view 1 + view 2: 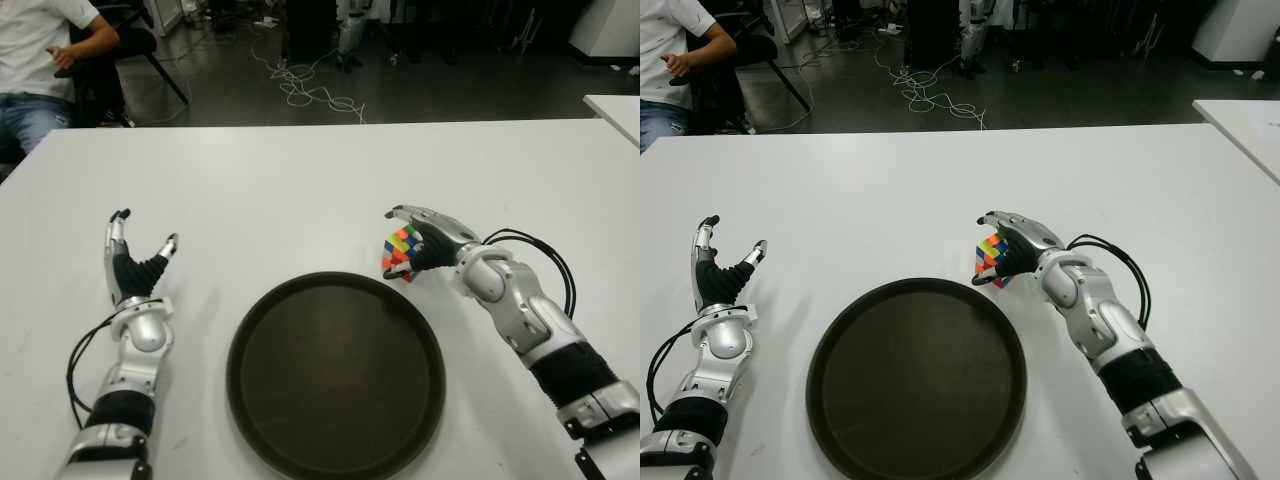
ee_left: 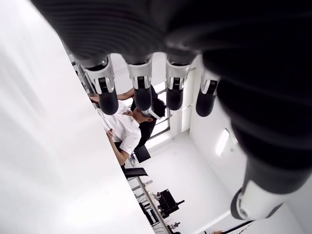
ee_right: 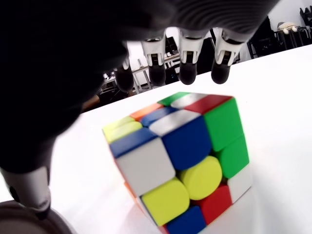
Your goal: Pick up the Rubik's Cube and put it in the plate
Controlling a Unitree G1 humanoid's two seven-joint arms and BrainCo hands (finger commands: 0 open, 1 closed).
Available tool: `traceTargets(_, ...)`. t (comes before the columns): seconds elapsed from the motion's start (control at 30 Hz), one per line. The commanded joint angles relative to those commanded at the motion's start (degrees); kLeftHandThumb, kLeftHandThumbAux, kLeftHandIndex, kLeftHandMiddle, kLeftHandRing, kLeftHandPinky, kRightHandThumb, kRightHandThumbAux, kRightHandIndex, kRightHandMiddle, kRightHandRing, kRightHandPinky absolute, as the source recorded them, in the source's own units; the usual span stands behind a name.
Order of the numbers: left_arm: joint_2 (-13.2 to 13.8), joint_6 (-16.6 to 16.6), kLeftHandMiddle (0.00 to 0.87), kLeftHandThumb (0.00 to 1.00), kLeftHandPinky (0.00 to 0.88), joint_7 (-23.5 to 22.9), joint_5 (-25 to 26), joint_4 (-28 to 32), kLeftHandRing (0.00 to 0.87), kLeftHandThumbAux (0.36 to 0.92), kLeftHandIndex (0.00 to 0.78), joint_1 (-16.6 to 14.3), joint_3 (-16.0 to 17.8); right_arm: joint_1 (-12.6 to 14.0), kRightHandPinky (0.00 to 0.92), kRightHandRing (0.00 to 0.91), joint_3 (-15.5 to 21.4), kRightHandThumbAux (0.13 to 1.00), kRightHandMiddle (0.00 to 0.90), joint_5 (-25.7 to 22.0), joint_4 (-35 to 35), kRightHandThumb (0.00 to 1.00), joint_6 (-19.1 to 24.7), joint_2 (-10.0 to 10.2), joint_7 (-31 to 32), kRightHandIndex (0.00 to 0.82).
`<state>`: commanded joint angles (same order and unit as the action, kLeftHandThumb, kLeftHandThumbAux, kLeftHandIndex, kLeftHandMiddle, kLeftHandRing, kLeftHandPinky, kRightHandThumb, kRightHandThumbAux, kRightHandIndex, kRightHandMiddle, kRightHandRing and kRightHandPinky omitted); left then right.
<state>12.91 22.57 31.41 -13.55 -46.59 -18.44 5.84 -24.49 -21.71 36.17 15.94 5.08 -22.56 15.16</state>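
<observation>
Plate: a dark round plate (image 1: 336,378) is seen nearest on the white bench (image 1: 300,190), with nothing in it.
Left robot hand: the left robot hand (image 1: 135,262) is shown to the left of the plate, fingers spread upward and nothing held.
Right robot hand: the right robot hand (image 1: 425,240) is placed at the cube's right side, with the cube between thumb and fingers, just beyond the plate's far right rim; its fingers (image 3: 190,73) are extended along the cube's far side, and no closed grip can be seen.
Rubik's Cube: the Rubik's Cube (image 3: 180,156) is seen on the bench, outside the plate and near its rim.
Background: a seated person (image 1: 40,60) is visible beyond the bench, and cables (image 1: 305,90) are strewn on the floor.
</observation>
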Motion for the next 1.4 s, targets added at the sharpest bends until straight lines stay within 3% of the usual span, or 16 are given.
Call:
traceTargets(0.57,0.1,0.9,0.001,0.000,0.030,-0.5,0.3,-0.5,0.000,0.693,0.007,-0.1,0.3,-0.7,0.002,0.000,-0.6,0.647,0.000,-0.1,2.4,0.000,-0.2,-0.4,1.3,0.000)
traceTargets(1.4,0.0,1.0,0.000,0.000,0.035,0.0,-0.1,-0.1,0.000,0.642,0.000,0.1,0.2,-0.5,0.003,0.000,-0.4,0.659,0.000,-0.5,4.2,0.000,-1.1,0.1,-0.1,0.000)
